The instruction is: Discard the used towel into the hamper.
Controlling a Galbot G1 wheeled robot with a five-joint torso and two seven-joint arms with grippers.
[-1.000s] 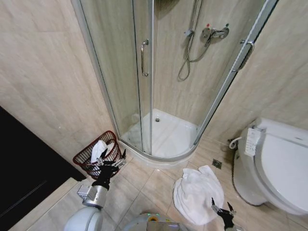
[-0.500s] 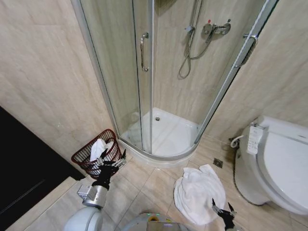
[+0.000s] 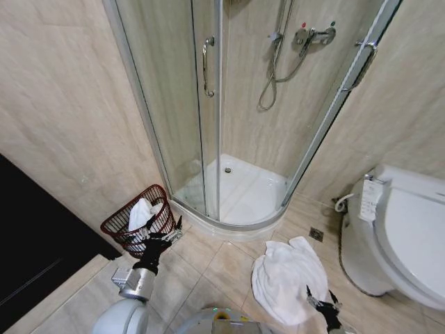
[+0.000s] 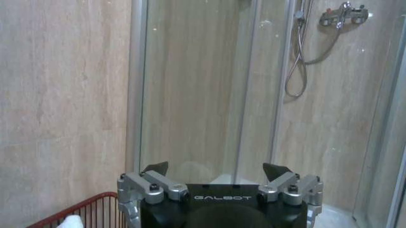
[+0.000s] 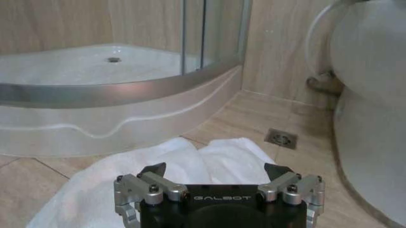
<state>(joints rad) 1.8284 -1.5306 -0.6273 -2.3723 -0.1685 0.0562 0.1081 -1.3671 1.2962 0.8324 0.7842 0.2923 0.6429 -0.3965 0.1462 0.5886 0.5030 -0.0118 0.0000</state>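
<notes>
Your left hand [image 3: 160, 236] was spread wide and empty, just beside the hamper [image 3: 137, 221]. Your right hand [image 3: 320, 302] was spread too, low over the white towel [image 3: 285, 278] on the floor.

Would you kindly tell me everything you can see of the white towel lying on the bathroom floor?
The towel is white, soft-looking terry cloth, crumpled into a loose heap with folds and one corner turned up. It lies on the beige floor tiles, between the curved shower base and the toilet, near the small floor drain. The right gripper hangs over its near edge with jaws open; whether it touches the cloth cannot be told.
</notes>
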